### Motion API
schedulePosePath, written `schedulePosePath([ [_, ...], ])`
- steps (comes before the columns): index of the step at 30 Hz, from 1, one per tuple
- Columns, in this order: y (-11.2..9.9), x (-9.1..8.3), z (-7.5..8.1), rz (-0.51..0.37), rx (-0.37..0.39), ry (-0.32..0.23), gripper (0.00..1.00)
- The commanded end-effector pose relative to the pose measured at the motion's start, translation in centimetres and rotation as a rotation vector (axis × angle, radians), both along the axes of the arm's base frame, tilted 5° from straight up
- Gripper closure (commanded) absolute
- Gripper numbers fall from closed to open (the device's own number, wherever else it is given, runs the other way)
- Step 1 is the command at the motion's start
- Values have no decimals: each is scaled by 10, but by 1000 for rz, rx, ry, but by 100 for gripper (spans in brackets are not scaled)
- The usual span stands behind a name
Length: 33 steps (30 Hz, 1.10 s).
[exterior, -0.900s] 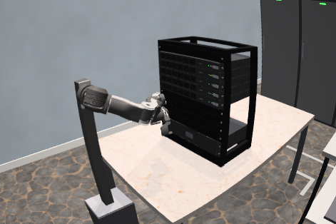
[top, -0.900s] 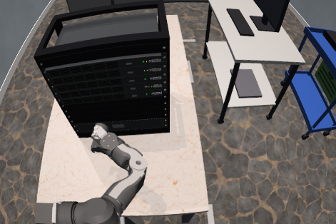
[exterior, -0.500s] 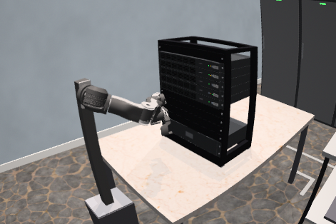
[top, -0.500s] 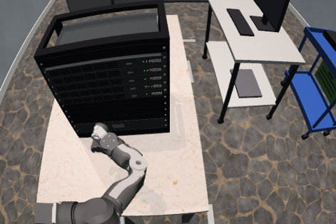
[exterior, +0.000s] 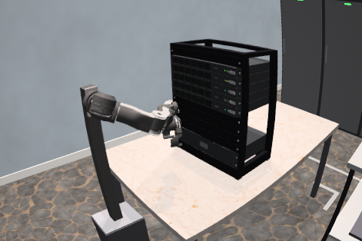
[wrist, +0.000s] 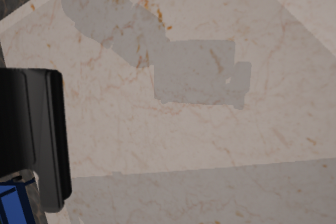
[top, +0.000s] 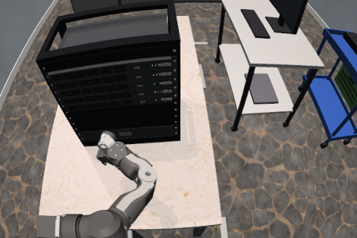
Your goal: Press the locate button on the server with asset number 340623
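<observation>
The black open-frame rack [top: 113,76] stands on the marble table and also shows in the exterior view [exterior: 222,103]. Several servers [top: 113,85] fill its upper half, each with small green or yellow lights near the right end [top: 156,73]. I see no blue light on any of them, and the asset labels are too small to read. My gripper [top: 101,155] is low at the rack's front lower left corner, close to the bottom unit [exterior: 208,146]; it also shows in the exterior view [exterior: 174,137]. Its fingers are partly open and hold nothing. The wrist view shows mostly table top [wrist: 199,125] and a black edge [wrist: 34,140].
A white desk [top: 268,42] with a keyboard and monitor stands to the right of the table. A blue cart [top: 340,87] is further right. Tall dark cabinets [exterior: 326,57] stand behind the table.
</observation>
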State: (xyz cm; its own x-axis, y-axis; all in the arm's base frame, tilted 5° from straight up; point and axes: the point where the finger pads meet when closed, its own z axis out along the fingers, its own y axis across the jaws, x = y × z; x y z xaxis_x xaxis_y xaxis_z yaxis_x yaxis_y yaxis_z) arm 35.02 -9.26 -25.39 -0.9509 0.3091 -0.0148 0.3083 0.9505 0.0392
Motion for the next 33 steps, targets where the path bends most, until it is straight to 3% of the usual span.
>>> schedulePosePath([
  [1, 4, 0, 1, -10, 33, 0, 40],
  [8, 13, -5, -1, -40, 115, 19, 40],
  [22, 48, -17, 4, -196, 471, 88, 40],
  [24, 48, -17, 4, -196, 471, 88, 40],
  [33, 64, -17, 23, -362, 766, 128, 40],
])
